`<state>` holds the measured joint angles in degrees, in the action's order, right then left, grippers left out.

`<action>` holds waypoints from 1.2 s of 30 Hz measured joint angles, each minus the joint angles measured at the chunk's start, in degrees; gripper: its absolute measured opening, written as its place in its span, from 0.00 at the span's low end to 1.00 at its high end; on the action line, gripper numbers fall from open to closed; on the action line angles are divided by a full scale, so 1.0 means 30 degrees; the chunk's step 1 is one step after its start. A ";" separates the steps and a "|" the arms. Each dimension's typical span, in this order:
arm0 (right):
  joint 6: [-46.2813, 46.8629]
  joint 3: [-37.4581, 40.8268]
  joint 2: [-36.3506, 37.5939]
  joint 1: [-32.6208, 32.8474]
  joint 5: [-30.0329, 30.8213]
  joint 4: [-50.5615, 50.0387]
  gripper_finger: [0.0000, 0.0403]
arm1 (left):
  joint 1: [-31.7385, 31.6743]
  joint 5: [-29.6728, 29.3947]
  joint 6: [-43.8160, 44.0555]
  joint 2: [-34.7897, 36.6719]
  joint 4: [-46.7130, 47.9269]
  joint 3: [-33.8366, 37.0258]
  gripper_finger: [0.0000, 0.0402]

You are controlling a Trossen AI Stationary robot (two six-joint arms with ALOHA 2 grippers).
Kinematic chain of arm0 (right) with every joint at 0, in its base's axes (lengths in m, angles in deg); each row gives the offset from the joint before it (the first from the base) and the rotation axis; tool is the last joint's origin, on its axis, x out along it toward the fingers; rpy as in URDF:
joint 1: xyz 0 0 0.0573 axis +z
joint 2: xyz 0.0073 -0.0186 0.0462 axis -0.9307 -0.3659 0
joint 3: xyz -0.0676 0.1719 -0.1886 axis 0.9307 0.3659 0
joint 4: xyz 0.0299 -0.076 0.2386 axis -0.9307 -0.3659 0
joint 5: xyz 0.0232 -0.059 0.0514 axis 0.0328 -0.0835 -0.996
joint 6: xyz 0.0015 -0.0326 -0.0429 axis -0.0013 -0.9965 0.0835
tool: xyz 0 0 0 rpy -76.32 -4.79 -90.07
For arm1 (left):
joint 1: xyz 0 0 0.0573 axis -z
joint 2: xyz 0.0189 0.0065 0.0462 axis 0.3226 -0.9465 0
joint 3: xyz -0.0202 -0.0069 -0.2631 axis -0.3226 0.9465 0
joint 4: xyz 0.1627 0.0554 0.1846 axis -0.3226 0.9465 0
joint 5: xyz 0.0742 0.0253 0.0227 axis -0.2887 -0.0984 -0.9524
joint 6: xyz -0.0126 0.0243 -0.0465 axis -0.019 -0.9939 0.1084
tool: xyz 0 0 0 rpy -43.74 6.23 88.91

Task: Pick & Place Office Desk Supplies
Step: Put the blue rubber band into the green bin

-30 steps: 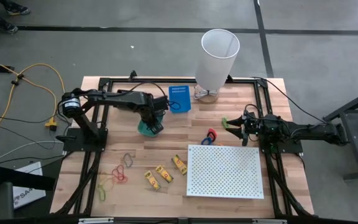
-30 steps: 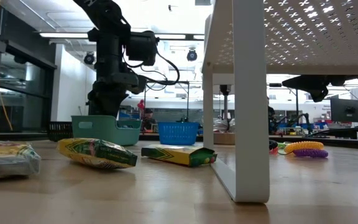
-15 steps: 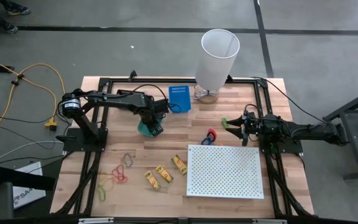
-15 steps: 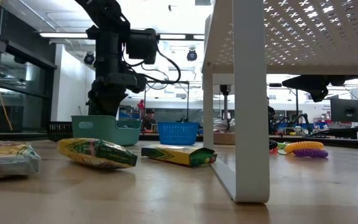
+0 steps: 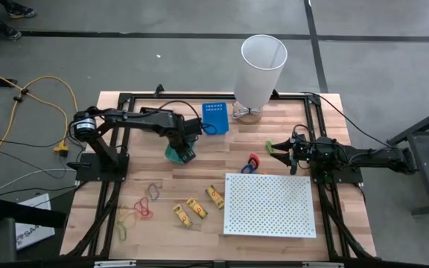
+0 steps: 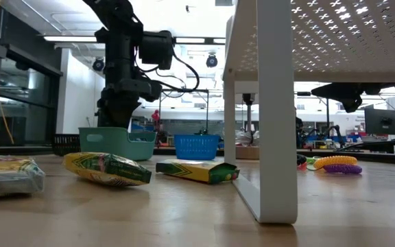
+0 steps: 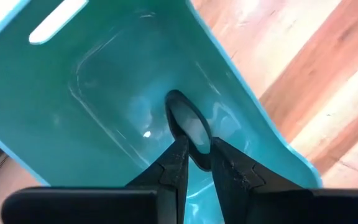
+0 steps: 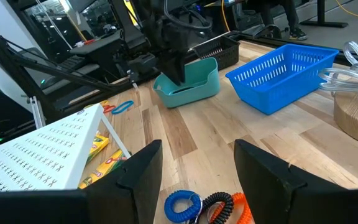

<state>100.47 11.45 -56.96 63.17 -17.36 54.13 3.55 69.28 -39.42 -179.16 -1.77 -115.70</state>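
Note:
A teal bin (image 5: 174, 155) stands on the table's left half. My left gripper (image 7: 195, 148) points down into it, shut on a black rubber-band loop (image 7: 186, 122). Loose rubber bands (image 5: 144, 208) and three yellow-and-red packs (image 5: 196, 208) lie near the front edge. Small coiled clips (image 5: 253, 161) lie in the middle. At the right side my right gripper (image 5: 280, 148) waits open and level, holding nothing. My left gripper pinches the black loop's near end (image 7: 194, 155) between its two fingers, which come from above, pointing down inside the teal bin (image 7: 104, 93). The loop hangs below the fingertips over the bin's floor; whether it touches the floor I cannot tell.
A blue mesh basket (image 5: 214, 117) sits behind the teal bin, and a tall white tapered bin (image 5: 261, 71) stands at the far edge. A white perforated board (image 5: 269, 205) on legs covers the front right. Black frame rails run along both table sides.

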 joint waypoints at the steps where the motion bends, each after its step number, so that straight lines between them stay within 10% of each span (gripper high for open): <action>1: 0.0000 0.0002 0.0001 0.0001 0.0000 0.0001 0.47 | -0.0027 0.0096 -0.0068 0.0171 0.0014 0.0000 0.16; 21: 0.0000 -0.0002 -0.0005 0.0001 -0.0003 -0.0002 0.47 | 0.1011 0.0669 -0.1048 0.3741 0.0326 0.0000 0.16; 36: 0.0000 0.0002 -0.0005 0.0007 0.0000 -0.0005 0.47 | 0.7129 0.1247 0.2983 0.3748 0.1807 0.0000 0.16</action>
<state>100.47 11.45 -56.97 63.19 -17.36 54.11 24.94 73.02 -30.47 -167.92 3.65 -115.70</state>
